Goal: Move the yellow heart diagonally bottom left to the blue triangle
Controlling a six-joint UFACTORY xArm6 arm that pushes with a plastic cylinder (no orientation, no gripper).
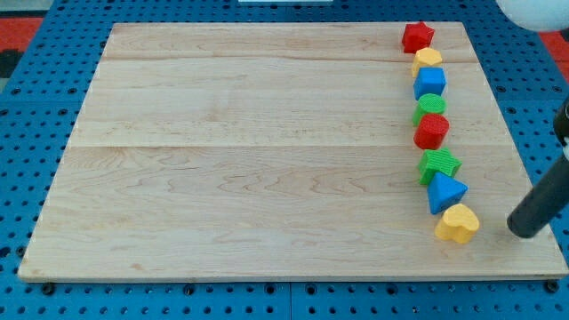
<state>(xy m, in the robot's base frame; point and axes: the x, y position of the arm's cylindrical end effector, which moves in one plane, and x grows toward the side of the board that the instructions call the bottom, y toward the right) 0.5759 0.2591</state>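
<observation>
Eight small plastic blocks stand in one uneven column near the right edge of the pale wooden board [267, 160], running from the upper right of the frame to the lower right. From top: red pentagon-like block [417, 36], yellow block of unclear shape [428, 60], blue cube [429, 83], green rounded block [430, 106], red rounded block [432, 131], green star [439, 164], blue triangle [445, 192], yellow heart [457, 223]. By colour: two red, two yellow, two blue, two green. The yellow heart touches the blue triangle's lower right side and lies close to the board's bottom edge. My tip [526, 229], a plain dark rod end with no jaws and holding nothing, rests apart from the heart at its right, near the right edge. Left of the column the board is wide and bare.
</observation>
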